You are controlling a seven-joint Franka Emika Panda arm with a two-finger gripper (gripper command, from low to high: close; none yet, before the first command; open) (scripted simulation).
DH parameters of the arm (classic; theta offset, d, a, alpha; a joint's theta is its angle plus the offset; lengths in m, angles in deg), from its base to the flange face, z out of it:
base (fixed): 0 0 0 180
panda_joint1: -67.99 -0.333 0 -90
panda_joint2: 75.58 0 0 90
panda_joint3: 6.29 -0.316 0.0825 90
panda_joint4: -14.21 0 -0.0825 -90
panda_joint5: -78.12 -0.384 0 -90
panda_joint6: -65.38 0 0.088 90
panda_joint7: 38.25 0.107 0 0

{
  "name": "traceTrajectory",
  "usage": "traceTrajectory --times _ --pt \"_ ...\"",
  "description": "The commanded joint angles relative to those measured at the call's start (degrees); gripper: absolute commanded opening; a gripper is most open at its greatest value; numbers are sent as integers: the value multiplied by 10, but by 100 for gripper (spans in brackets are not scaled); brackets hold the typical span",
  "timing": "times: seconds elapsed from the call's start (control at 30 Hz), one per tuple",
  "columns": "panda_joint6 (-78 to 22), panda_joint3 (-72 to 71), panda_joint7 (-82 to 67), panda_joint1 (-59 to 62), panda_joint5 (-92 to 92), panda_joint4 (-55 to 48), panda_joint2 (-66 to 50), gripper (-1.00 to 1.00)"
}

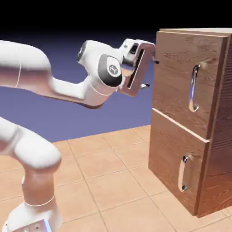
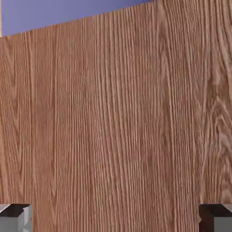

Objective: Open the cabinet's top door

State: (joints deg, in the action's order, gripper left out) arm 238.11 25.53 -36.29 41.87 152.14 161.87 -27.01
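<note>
Wood grain filled pretty much the whole hand view, with the two fingertips (image 2: 16, 217) sitting far apart at the bottom corners, so the end effector (image 1: 151, 72) was wide open and held nothing. The exterior view showed the cabinet (image 1: 217, 136) on the tiled desk (image 1: 104, 181), the top door (image 1: 181, 81) shut, and the end effector up by its left edge, away from the handle (image 1: 194, 88).

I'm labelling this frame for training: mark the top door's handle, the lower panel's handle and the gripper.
top door's handle (image 1: 194, 89): exterior view, middle of the long silver bar.
lower panel's handle (image 1: 182, 174): exterior view, middle of the short bar.
gripper (image 1: 151, 73): exterior view, between its fingertips.
</note>
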Motion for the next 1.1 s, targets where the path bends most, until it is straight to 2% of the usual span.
traceTrajectory --times 0.0,0.97,1.07 --pt "0 11 -14 -9 25 -4 5 0" --pt "-13 321 -409 -257 748 -135 161 0" --pt "-26 350 -416 -313 769 -172 154 0"
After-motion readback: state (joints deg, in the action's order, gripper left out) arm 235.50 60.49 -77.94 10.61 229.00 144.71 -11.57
